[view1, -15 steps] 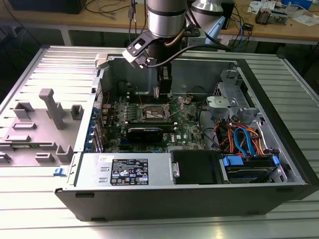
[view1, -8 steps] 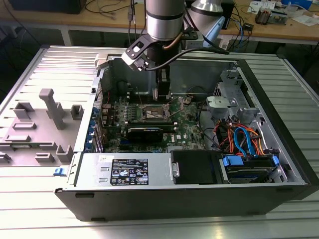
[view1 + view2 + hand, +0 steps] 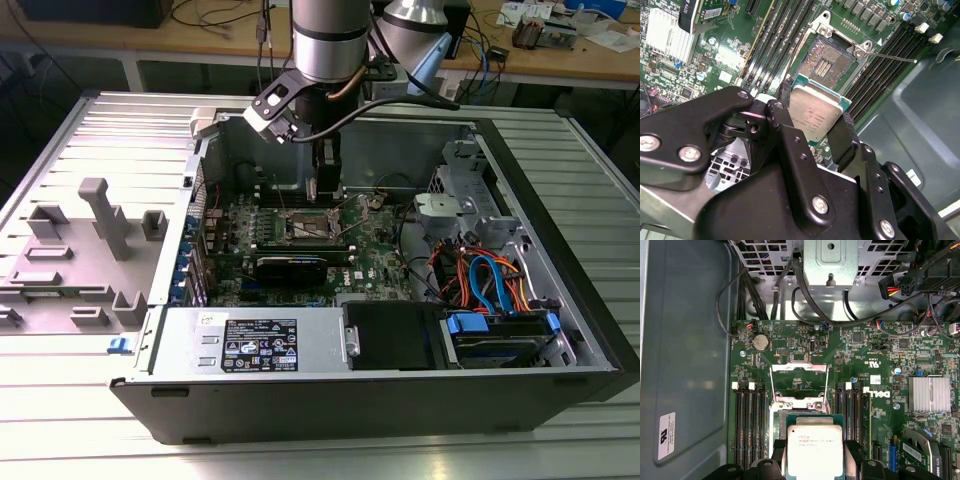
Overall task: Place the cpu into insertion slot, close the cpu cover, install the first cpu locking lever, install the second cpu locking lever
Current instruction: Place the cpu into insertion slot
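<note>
At the exterior view's left, a grey moulded fixture (image 3: 85, 250) lay apart from the work. Toward the middle, inside the open computer case (image 3: 330, 410), the gripper (image 3: 322, 192) hung over the green motherboard (image 3: 385, 255). In the first wrist view its two black fingers (image 3: 852, 452) were drawn in against opposite edges of the cpu (image 3: 815, 450), which they carried with its silver top facing up. The chip hovered over the near edge of the insertion slot (image 3: 829, 56) and was not yet seated. The cpu cover (image 3: 799, 367) stood swung back beyond the socket, and a thin rod, probably a locking lever (image 3: 895, 58), stuck out free. Black memory slots (image 3: 747, 425) flanked the socket on both sides.

The first step, placing the chip, appeared to be in hand, with cover and levers undone. Seating it would call for squaring the chip's edges to the socket rim and lowering it flat without force. At the exterior view's right, coloured cables (image 3: 490, 280) lay well apart.
</note>
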`<act>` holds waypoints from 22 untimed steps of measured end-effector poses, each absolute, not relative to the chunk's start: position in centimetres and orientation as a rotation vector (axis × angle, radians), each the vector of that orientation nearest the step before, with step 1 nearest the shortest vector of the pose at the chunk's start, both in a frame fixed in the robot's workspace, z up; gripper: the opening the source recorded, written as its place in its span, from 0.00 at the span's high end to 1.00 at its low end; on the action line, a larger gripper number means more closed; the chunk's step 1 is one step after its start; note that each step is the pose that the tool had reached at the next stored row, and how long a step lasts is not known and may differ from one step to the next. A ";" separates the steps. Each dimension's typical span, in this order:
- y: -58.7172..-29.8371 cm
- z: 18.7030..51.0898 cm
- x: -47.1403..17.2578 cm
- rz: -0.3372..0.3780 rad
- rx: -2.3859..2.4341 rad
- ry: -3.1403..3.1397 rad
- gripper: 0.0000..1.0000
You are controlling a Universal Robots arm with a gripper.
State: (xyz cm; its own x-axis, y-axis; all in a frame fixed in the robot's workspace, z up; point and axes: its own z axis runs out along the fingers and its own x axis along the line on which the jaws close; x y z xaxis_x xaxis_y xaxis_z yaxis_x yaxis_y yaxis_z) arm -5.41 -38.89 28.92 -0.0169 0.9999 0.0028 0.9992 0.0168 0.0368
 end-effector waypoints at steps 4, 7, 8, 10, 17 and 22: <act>-38.9 28.9 -5.4 0.044 2.186 2.223 0.46; -38.9 28.8 -5.4 0.045 2.186 2.223 0.46; -38.9 28.7 -5.4 0.044 2.186 2.223 0.46; -38.9 28.3 -5.4 0.044 2.186 2.223 0.46; -38.5 26.9 -5.4 0.047 2.187 2.224 0.46; -38.2 26.1 -5.6 0.049 2.187 2.224 0.46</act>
State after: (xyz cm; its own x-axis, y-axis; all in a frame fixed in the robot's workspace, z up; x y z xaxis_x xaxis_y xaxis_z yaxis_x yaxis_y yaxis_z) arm -5.56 -38.20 26.11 -0.0169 0.9998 0.0060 0.9991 0.0166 0.0378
